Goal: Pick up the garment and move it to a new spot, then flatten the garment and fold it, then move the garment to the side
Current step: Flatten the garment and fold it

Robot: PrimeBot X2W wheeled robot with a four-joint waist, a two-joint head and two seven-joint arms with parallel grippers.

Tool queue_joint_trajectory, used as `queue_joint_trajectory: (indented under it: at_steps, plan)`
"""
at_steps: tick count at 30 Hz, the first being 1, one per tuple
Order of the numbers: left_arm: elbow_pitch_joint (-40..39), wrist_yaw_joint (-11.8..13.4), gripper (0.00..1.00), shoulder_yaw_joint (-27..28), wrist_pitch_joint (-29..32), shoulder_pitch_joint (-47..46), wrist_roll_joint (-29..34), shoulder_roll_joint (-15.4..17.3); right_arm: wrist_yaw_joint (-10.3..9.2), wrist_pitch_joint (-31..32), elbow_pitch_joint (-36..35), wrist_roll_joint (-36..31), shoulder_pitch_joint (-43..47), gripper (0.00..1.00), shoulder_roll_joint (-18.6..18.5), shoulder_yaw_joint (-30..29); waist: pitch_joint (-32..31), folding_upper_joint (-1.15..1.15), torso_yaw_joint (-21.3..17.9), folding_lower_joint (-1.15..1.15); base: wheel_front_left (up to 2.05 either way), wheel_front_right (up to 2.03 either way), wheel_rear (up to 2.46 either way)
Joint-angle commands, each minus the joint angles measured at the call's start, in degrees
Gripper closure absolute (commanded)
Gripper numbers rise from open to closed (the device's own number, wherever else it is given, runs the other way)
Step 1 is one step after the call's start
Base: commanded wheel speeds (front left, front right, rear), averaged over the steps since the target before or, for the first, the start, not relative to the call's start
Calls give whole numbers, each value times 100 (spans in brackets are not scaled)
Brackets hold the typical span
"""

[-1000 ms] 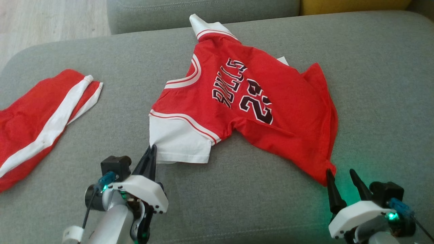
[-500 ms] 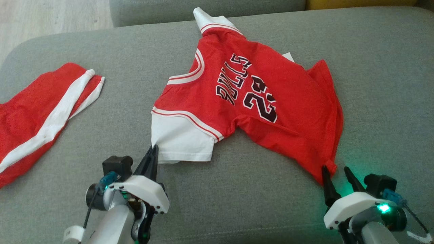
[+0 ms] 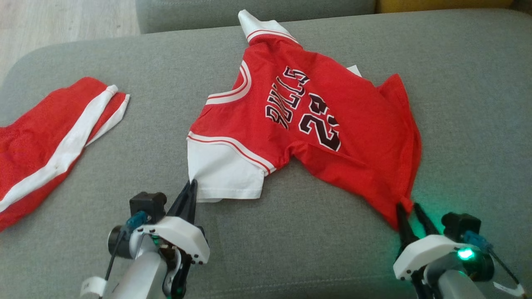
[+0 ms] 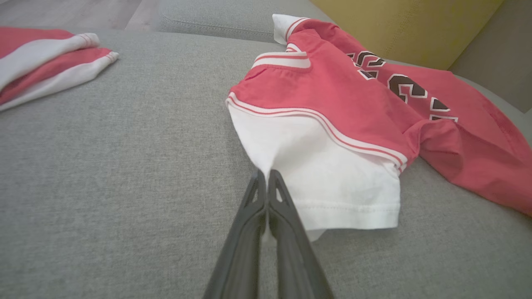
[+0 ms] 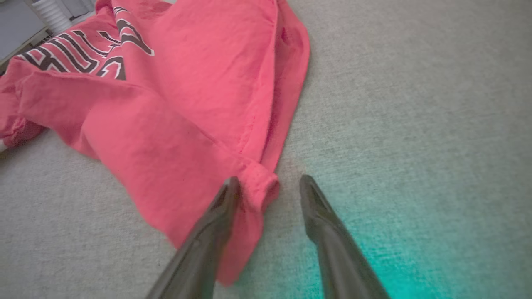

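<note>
On the grey sofa (image 3: 291,249) the limp jersey (image 3: 365,137) wants corner holds: left gripper (image 3: 192,182), jaws pinching the white sleeve (image 3: 224,174); right gripper (image 3: 408,206), jaws open astride the lower-right hem (image 5: 259,182).

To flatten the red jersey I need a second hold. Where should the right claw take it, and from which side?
Probably the hem corner nearest the right claw, coming from the robot's side: it is rolled thick and lies between the open fingers.
</note>
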Motion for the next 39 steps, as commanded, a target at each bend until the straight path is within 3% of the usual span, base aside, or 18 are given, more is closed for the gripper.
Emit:
queue_joint_trajectory:
  at_steps: [1,11,27,34,39]
  plan:
    - [-131,-31,100,151,-76,-178,11,122,21,-54,-31,-47,-197,100,-28,187,-7,0,3,0,0,0,0]
    - [-71,-10,100,137,-76,-132,-55,143,21,-252,-107,-439,-152,100,-28,18,-132,0,-4,0,0,0,0]
    - [-309,103,100,294,-76,-12,-155,195,21,105,-1726,-1487,360,100,-28,-276,-335,0,-107,0,0,0,0]
    - [-403,106,100,308,-76,-44,-131,197,21,304,-1868,-2231,-115,100,-28,-448,-327,0,-93,0,0,0,0]
    - [-486,89,100,275,-76,-74,-98,153,21,113,-1676,-2898,-745,100,-107,-684,-310,0,-27,0,0,0,0]
